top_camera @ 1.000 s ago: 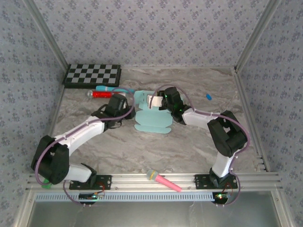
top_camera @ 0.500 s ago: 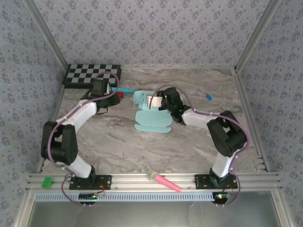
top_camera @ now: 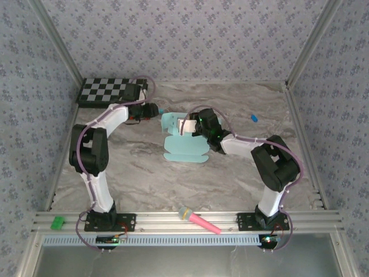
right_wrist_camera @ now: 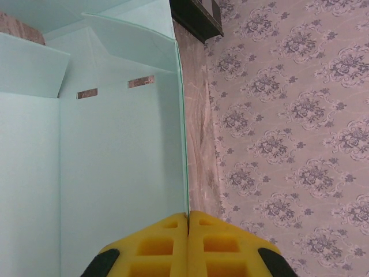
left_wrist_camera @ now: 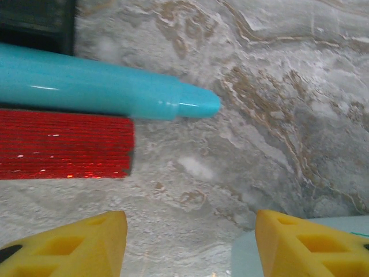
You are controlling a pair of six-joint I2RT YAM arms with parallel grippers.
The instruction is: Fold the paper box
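Aqua-blue card marks the paper box [top_camera: 183, 147] in the overhead view, where it lies near the middle of the marble table [top_camera: 144, 179] with one panel raised at its far end. We see the right gripper [top_camera: 190, 124] at that raised panel. The left gripper [top_camera: 154, 109] is off to the box's left, near the checkerboard [top_camera: 109, 91] in the far-left corner. A pink microphone toy [top_camera: 199, 220] lies on the near rail, and a small blue piece [top_camera: 253, 118] sits far to the right. From the left wrist we find the left gripper [left_wrist_camera: 187, 245] spread, its yellow fingertips [left_wrist_camera: 69, 245] well apart with bare marble between them. A teal marker [left_wrist_camera: 98, 86] and a red glittery stick [left_wrist_camera: 63, 144] lie side by side ahead, and a corner of the box [left_wrist_camera: 245, 264] shows beside one fingertip. From the right wrist, the right gripper [right_wrist_camera: 188, 222] is pressed together on an edge of the box [right_wrist_camera: 115, 150], pinching the thin card.
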